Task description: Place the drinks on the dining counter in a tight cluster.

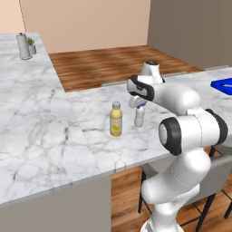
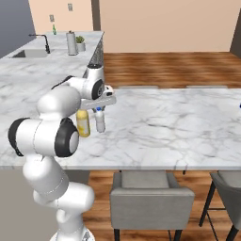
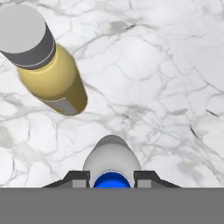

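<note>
While the arm reaches over the marble slab, the scene reads as follows.
Jaws: the gripper [image 3: 112, 178] points straight down, its two dark fingertips [image 3: 78, 178] pressed against either side of the blue cap, so it is closed on the clear bottle's neck.
Clear bottle: the clear bottle [image 1: 139, 117] stands upright under the hand, its base on or just above the worktop; I cannot tell which. From the hand camera its blue cap and pale shoulders sit squarely between the fingertips.
Juice bottle: the yellow juice bottle [image 1: 116, 119] stands upright on the slab just beside the clear one, a narrow gap between them, not touching. In the right base view it is partly behind the arm's forearm.
Worktop: the long white worktop [image 2: 179, 127] with grey veins carries both bottles near its left end.
Stools: grey stools [image 2: 151, 196] stand under the near overhanging edge.
Back counter: a metal canister [image 2: 71, 43] and a small potted plant [image 2: 80, 43] stand side by side near a sink with a black tap [image 2: 43, 41].
Far right: a blue flat object [image 1: 223, 85] lies on the slab, well apart from the bottles.
</note>
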